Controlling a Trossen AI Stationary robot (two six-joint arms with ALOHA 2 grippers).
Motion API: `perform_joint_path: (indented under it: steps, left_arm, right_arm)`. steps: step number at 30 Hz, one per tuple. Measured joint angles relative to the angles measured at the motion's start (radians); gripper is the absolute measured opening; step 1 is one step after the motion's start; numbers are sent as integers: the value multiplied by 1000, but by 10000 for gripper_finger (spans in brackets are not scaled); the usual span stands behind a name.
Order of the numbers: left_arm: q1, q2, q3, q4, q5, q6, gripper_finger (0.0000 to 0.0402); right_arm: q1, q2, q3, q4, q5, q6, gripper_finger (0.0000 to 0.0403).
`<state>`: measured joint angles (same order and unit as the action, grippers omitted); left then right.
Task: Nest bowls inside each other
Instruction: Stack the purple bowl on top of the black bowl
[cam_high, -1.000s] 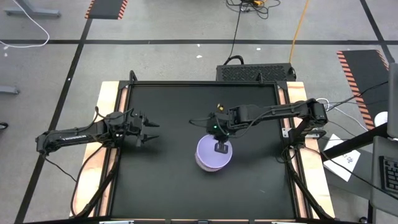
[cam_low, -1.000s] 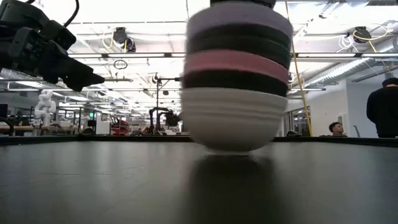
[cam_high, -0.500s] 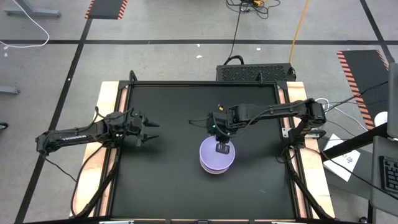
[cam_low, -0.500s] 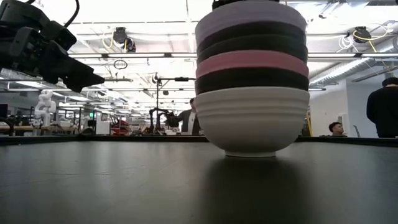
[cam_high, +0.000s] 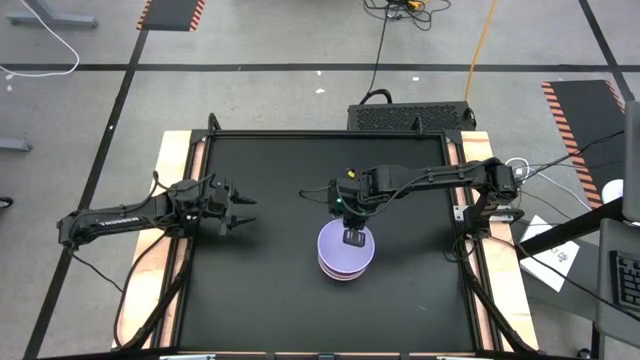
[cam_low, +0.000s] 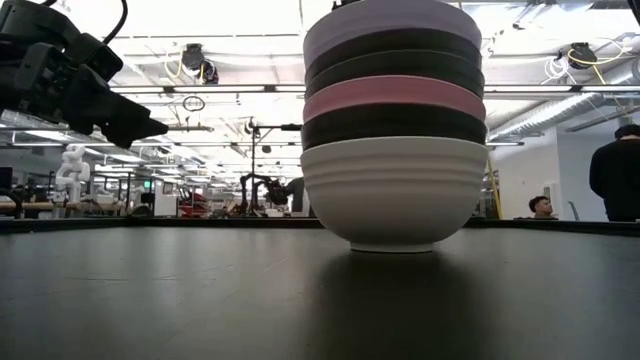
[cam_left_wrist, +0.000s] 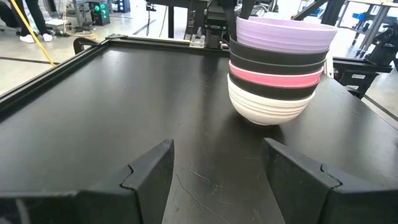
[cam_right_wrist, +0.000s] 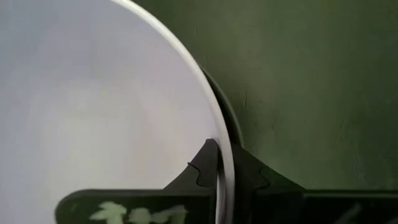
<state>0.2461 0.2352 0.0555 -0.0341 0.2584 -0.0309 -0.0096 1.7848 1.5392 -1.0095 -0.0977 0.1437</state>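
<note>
Near the table's middle, slightly toward its right edge, stand the bowls, nested: white lowest, then black, pink, black, lavender on top. Right gripper is clamped on the lavender rim. Left gripper hovers near the left edge, jaws apart, empty.

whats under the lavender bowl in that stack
Under the lavender bowl sit two black bowls, a pink bowl, another black bowl, and a white bowl on the table. Only their outer bands show; their insides are covered.
</note>
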Motion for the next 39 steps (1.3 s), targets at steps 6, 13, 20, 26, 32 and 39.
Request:
perform_joint_path:
  steps: [6, 13, 20, 26, 32, 39]
  left_arm:
    - [0, 0, 0, 0, -4, 2, 246]
    - [0, 0, 0, 0, -6, 10, 246]
    - [0, 0, 0, 0, -6, 5, 246]
    - [0, 0, 0, 0, -6, 6, 246]
    - [0, 0, 0, 0, -6, 6, 246]
    - [0, 0, 0, 0, -6, 7, 246]
  right_arm:
    - [-11, 2, 3, -91, -34, 43, 4]
    - [-10, 1, 3, -110, -35, 66, 4]
    - [-8, 0, 2, -92, -11, 61, 4]
    - [-8, 0, 2, -77, -7, 61, 4]
    - [-8, 0, 2, -53, -3, 61, 4]
    - [-5, 0, 2, -44, 0, 58, 4]
